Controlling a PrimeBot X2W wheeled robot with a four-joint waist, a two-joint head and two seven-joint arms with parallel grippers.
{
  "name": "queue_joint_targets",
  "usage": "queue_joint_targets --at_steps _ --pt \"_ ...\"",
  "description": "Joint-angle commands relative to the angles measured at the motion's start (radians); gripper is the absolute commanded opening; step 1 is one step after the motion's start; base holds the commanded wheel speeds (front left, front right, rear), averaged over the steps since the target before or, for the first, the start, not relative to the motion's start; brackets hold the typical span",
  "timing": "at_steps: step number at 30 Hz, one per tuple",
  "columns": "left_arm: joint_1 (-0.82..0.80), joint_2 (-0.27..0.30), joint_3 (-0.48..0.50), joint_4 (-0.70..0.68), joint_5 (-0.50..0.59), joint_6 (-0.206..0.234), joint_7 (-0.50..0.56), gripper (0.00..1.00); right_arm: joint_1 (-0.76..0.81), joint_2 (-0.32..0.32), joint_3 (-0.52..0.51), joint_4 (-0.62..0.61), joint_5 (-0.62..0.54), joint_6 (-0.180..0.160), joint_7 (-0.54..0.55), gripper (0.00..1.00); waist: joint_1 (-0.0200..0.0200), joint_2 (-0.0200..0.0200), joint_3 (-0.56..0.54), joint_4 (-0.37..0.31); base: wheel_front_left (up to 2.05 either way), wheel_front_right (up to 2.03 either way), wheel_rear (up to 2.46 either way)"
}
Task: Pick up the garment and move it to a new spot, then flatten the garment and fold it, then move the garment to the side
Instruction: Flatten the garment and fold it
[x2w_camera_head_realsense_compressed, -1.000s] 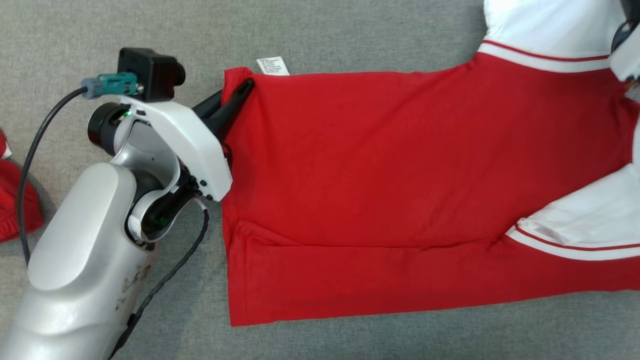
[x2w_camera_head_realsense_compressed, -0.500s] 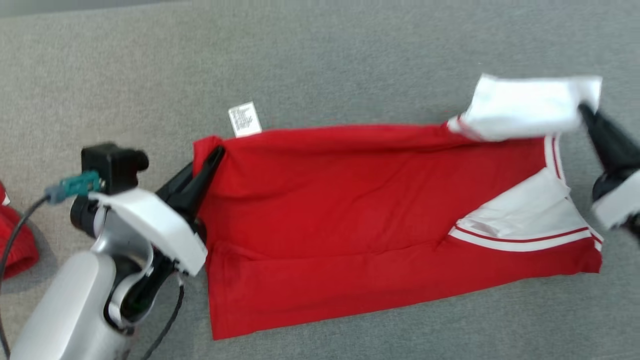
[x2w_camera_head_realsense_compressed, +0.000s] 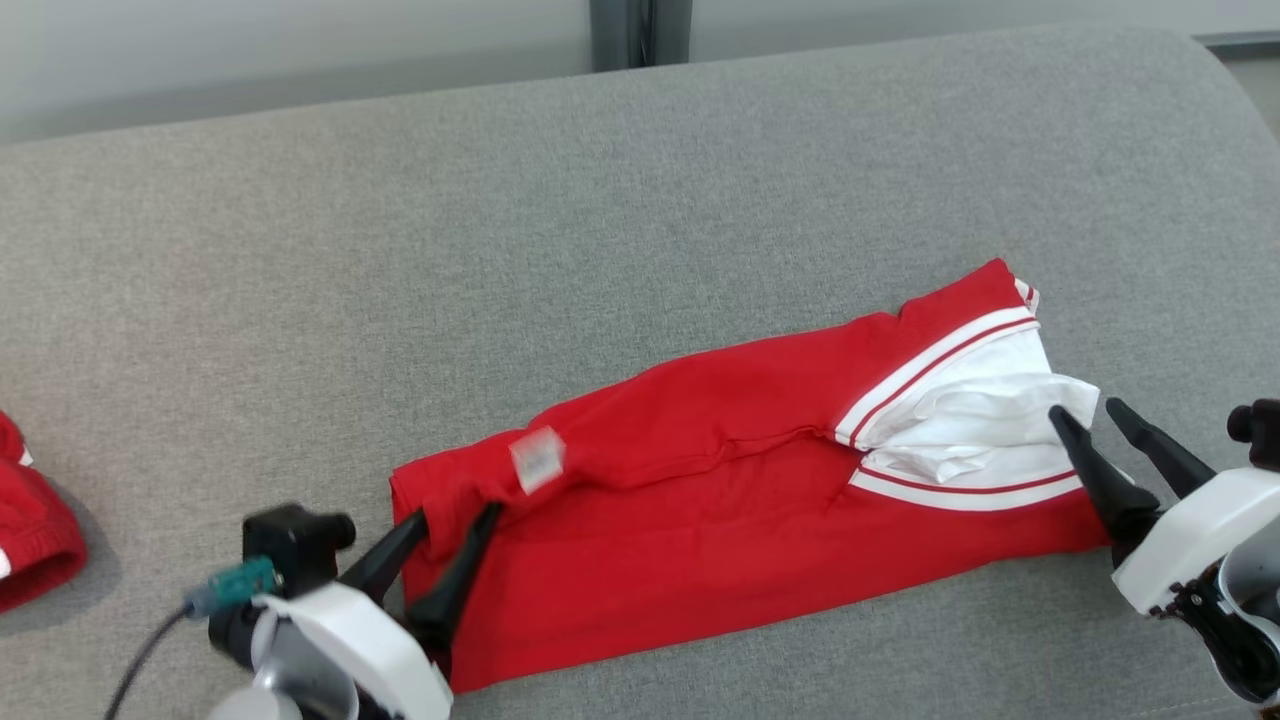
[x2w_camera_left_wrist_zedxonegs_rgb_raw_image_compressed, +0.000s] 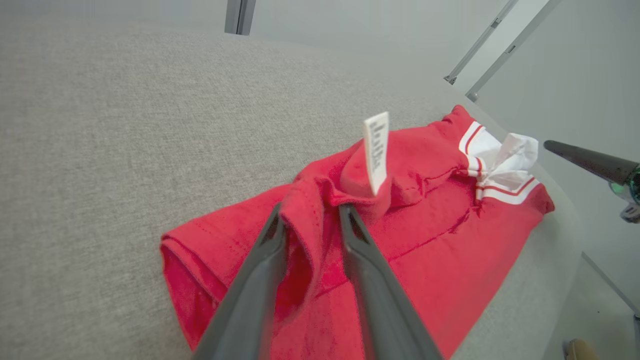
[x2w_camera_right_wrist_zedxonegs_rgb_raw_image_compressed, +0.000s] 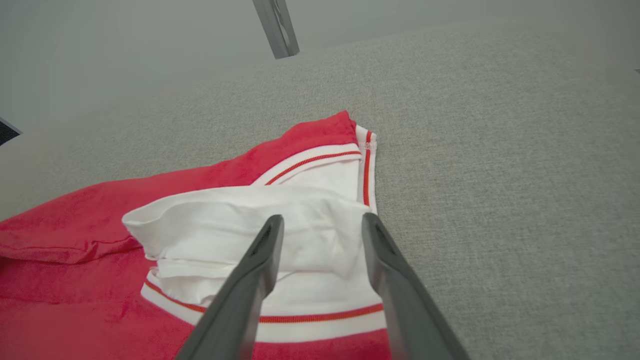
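Note:
The garment (x2w_camera_head_realsense_compressed: 700, 500), red with white striped sleeves, lies folded in a long band on the grey padded surface (x2w_camera_head_realsense_compressed: 600, 250). My left gripper (x2w_camera_head_realsense_compressed: 452, 515) is at its left end, jaws apart. In the left wrist view the left gripper (x2w_camera_left_wrist_zedxonegs_rgb_raw_image_compressed: 311, 207) straddles a raised ridge of red cloth (x2w_camera_left_wrist_zedxonegs_rgb_raw_image_compressed: 425, 225) below the white label (x2w_camera_left_wrist_zedxonegs_rgb_raw_image_compressed: 376, 150). My right gripper (x2w_camera_head_realsense_compressed: 1083, 408) stands open at the right end, beside the crumpled white sleeve (x2w_camera_head_realsense_compressed: 980, 420). In the right wrist view the right gripper (x2w_camera_right_wrist_zedxonegs_rgb_raw_image_compressed: 322, 217) hovers just over that sleeve (x2w_camera_right_wrist_zedxonegs_rgb_raw_image_compressed: 225, 215) with nothing pinched.
Another red cloth (x2w_camera_head_realsense_compressed: 30, 520) lies at the left edge of the surface. The surface curves down at its right end (x2w_camera_head_realsense_compressed: 1240, 120). Behind it stand a pale wall and a dark post (x2w_camera_head_realsense_compressed: 640, 30). Bare grey surface stretches behind and left of the garment.
The head camera has pulled back and up. Both grippers, shut on the garment's ends before, now have their jaws apart. The lifted white sleeve has dropped onto the garment.

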Motion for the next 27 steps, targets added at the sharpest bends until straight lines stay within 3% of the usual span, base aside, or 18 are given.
queue_joint_targets --at_steps 1,3,5,9,13,14,15,19,20,27 --pt "0.027 0.009 -0.010 0.012 0.006 -0.004 -0.004 1.00 0.016 -0.008 -0.007 0.002 0.001 0.000 0.014 1.00 0.0000 0.0000 -0.021 0.005 0.00 0.00 0.00" --pt "0.054 0.023 -0.020 0.023 0.034 0.004 -0.029 1.00 0.032 -0.027 -0.017 -0.009 0.001 0.000 0.038 1.00 0.0000 0.0000 -0.040 0.008 0.00 0.00 0.00" --pt "0.083 0.038 -0.009 0.031 0.075 0.039 -0.074 1.00 0.046 -0.045 -0.045 -0.024 0.002 0.000 0.053 1.00 0.0000 0.0000 -0.056 0.012 0.00 0.00 0.00" --pt "0.147 0.013 0.048 0.004 0.086 0.116 -0.195 1.00 0.053 -0.064 -0.127 -0.027 -0.020 0.000 0.096 1.00 0.0000 0.0000 -0.060 0.020 0.00 0.00 0.00" --pt "0.177 -0.009 0.104 0.005 0.176 0.221 -0.291 1.00 -0.006 -0.017 -0.175 0.011 -0.087 0.000 0.172 1.00 0.0000 0.0000 -0.040 0.037 0.00 0.00 0.00" --pt "0.178 -0.048 0.132 0.008 0.211 0.263 -0.304 1.00 -0.038 0.013 -0.181 0.044 -0.122 0.000 0.216 1.00 0.0000 0.0000 -0.026 0.052 0.00 0.00 0.00" --pt "0.174 -0.071 0.152 -0.002 0.231 0.274 -0.307 1.00 -0.055 0.032 -0.184 0.062 -0.133 0.000 0.236 1.00 0.0000 0.0000 -0.020 0.061 0.00 0.00 0.00" --pt "0.191 -0.163 0.226 -0.035 0.333 0.276 -0.307 1.00 -0.104 0.077 -0.192 0.156 -0.201 0.000 0.293 1.00 0.0000 0.0000 -0.003 0.096 0.00 0.00 0.00" --pt "0.191 -0.163 0.226 -0.035 0.333 0.276 -0.307 1.00 -0.104 0.077 -0.192 0.156 -0.201 0.000 0.293 1.00 0.0000 0.0000 -0.003 0.096 0.00 0.00 0.00" --pt "0.235 -0.268 0.327 -0.033 0.444 0.208 -0.308 1.00 -0.121 0.118 -0.194 0.280 -0.279 0.000 0.350 1.00 0.0000 0.0000 0.005 0.127 0.00 0.00 0.00"
